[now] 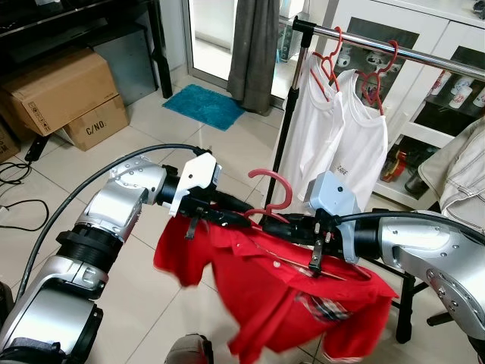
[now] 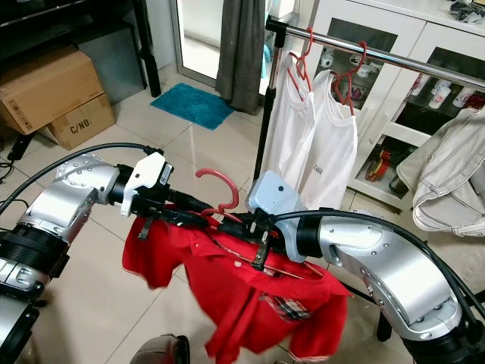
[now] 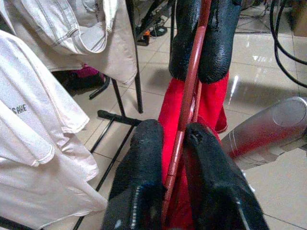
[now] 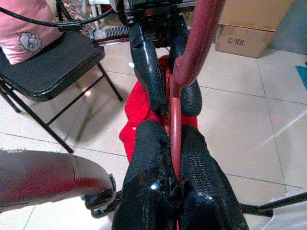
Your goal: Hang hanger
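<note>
Between the black fingers (image 4: 158,158) of the right gripper (image 4: 173,143) runs the thin bar of a red plastic hanger (image 1: 267,189), clenched tight; the left gripper (image 3: 173,143) faces it from the other side, its fingers (image 3: 144,158) open around the same bar. Both grippers meet at the hanger's neck, just under its curved hook, which stands upright. A red polo shirt with a plaid chest patch (image 1: 280,296) droops from the hanger below the two silver arms. Held in front of the chrome clothes rail on a black stand (image 1: 424,57), the hanger sits lower than the rail and apart from it. On that rail hang two white shirts (image 1: 337,144) on red hangers, with a pale jacket (image 1: 462,174) further along it
</note>
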Motion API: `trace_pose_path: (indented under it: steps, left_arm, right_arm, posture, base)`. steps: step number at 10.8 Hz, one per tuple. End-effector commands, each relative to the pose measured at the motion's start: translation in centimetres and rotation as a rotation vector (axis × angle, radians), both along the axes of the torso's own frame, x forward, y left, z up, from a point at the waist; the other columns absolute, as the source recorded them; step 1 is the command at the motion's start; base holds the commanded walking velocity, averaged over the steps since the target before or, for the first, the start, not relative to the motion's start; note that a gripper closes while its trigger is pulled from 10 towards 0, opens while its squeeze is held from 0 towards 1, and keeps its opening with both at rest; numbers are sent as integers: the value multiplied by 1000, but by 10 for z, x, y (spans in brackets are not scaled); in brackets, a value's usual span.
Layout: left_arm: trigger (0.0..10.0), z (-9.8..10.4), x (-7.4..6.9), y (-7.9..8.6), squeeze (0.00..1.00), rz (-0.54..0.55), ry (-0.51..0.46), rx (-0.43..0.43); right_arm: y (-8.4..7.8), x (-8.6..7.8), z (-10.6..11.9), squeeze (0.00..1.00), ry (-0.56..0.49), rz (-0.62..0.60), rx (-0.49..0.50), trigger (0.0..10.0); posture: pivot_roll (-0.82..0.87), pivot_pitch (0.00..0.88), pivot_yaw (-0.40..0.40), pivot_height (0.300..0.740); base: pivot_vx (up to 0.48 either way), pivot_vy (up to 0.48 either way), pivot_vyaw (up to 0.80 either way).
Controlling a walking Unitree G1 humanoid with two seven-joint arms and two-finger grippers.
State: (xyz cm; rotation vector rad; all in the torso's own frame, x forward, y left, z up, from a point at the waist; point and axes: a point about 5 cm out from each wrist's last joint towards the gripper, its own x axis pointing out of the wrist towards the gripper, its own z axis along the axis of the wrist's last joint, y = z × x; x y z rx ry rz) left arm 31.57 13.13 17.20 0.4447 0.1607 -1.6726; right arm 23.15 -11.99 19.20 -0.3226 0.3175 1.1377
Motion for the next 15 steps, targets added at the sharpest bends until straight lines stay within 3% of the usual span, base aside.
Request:
trace_pose_path:
  steps: [1,7,8,12,13,15]
  left_arm:
    - [0,0,-2,0,0,-6,4,13]
    - [0,9,-2,1,0,13,27,-58]
    - [0,10,-1,4,0,33,35,-58]
    - [0,9,8,19,0,174,37,-60]
    - [0,9,10,22,0,227,31,-77]
    - [0,7,12,23,0,278,13,-79]
  right_arm:
    - [1,-1,13,0,-57,24,19,10000]
    - [-1,-1,13,0,-37,12,31,10000]
    - [-2,-1,13,1000,-24,0,42,10000]
    - [-17,3,23,1000,-60,-60,73,10000]
    - [-28,6,27,1000,-72,-147,94,10000]
    - [-46,16,14,1000,-41,-443,93,10000]
  posture:
    - [25,51,-17,740]
    - [22,48,-15,740]
    - [22,48,-14,740]
    - [22,49,-13,740]
    - [22,53,-13,740]
    - [23,59,-10,740]
  base:
    - [0,0,0]
    - [0,0,0]
    - [0,0,0]
    - [0,0,0]
    - [0,0,0]
    - [0,0,0]
